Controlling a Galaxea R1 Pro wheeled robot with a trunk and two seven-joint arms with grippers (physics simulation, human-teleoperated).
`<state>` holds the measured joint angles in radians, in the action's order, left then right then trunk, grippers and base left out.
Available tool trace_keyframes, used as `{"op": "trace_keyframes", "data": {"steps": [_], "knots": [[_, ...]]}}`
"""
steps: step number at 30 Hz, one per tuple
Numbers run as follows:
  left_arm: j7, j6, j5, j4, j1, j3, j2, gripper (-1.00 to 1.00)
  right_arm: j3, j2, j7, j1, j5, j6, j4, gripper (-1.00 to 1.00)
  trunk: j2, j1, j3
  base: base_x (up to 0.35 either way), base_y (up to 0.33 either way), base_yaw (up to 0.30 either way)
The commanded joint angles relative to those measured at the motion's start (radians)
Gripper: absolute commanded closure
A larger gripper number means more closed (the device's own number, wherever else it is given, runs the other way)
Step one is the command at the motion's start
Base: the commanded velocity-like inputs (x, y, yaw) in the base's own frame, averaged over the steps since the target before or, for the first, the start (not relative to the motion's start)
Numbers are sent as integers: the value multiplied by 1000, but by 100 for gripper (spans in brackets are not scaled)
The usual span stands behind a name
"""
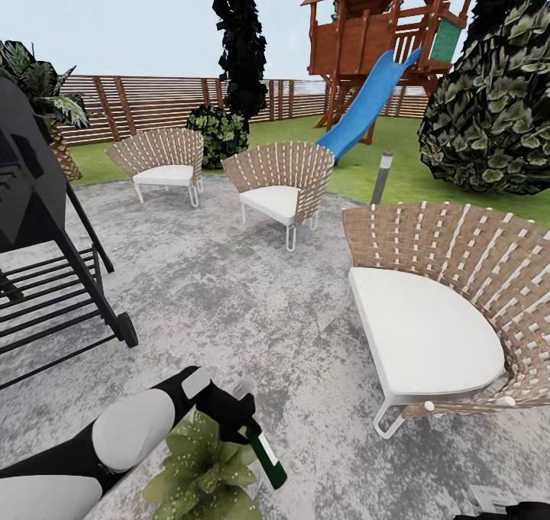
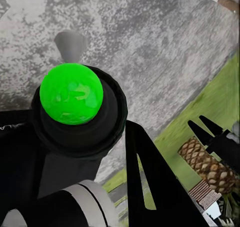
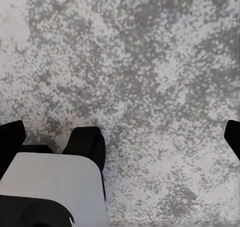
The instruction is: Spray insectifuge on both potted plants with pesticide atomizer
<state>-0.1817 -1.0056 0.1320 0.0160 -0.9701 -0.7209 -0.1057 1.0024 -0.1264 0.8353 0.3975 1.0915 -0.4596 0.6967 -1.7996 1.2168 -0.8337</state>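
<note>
The atomizer (image 1: 260, 440), small, light and rigid, is held in the left gripper's (image 1: 229, 409) clenched jaws by its head, above a potted plant (image 1: 202, 470). The right jaws are open and empty.

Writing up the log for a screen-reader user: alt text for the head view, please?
The robot's left gripper holds the pesticide atomizer low over a light-green potted plant at the near edge of a grey paved patio. Three woven chairs stand on the patio, a black grill to the left; beyond lie lawn, a slatted fence and a blue slide.
</note>
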Motion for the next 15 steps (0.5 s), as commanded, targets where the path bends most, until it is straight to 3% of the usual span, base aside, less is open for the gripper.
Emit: {"op": "trace_keyframes", "data": {"steps": [1, 15], "knots": [[-7, -3, 11, 1, 1, -9, -3, 100, 4, 0, 7, 1, 6, -2, 1, -100, 0, 0, -1, 0, 0, 0], [-7, -2, 11, -1, 34, -21, -21, 100, 5, 1, 7, 1, 5, -2, 1, -100, 0, 0, -1, 0, 0, 0]]}}
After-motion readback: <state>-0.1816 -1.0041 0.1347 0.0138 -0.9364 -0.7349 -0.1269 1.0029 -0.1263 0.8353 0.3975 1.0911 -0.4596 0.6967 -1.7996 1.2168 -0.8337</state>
